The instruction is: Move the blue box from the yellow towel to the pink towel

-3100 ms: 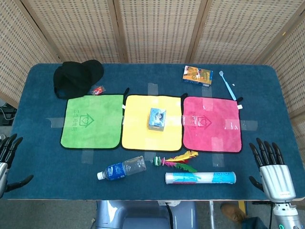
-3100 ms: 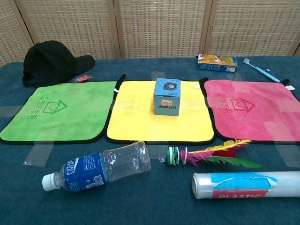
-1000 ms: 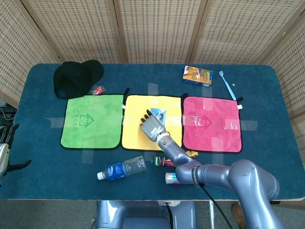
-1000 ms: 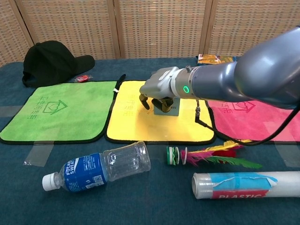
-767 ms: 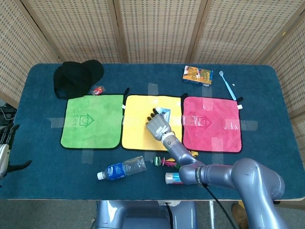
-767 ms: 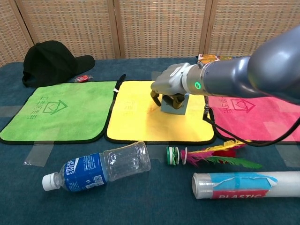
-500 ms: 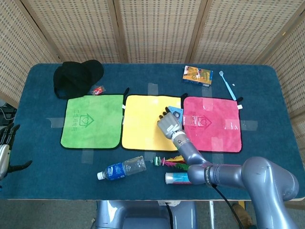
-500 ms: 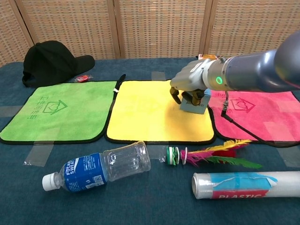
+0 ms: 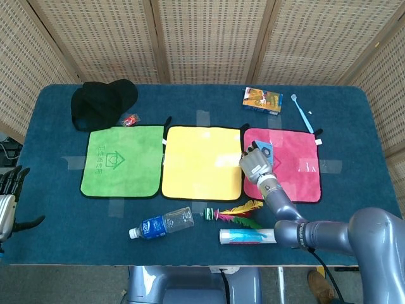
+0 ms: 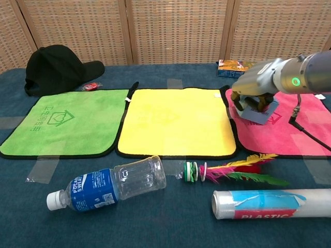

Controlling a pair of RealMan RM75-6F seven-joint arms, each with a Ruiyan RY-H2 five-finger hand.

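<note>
My right hand (image 9: 255, 164) grips the blue box (image 9: 263, 149) from above. The box hangs tilted over the left part of the pink towel (image 9: 294, 171). In the chest view the hand (image 10: 254, 82) covers the top of the box (image 10: 257, 111), whose lower edge is close to the pink towel (image 10: 297, 132); I cannot tell whether it touches. The yellow towel (image 9: 202, 161) (image 10: 173, 121) lies bare in the middle. My left hand (image 9: 7, 204) rests at the table's left edge, fingers apart and holding nothing.
A green towel (image 9: 123, 159) lies left of the yellow one, with a black cap (image 9: 101, 102) behind it. A water bottle (image 10: 106, 184), a feather shuttlecock (image 10: 232, 170) and a plastic roll (image 10: 271, 203) lie near the front edge. An orange box (image 9: 262, 100) and a toothbrush (image 9: 302, 113) are at the back right.
My right hand has carried the blue box rightward, off the yellow towel's right edge and over the pink towel. The left hand has moved slightly.
</note>
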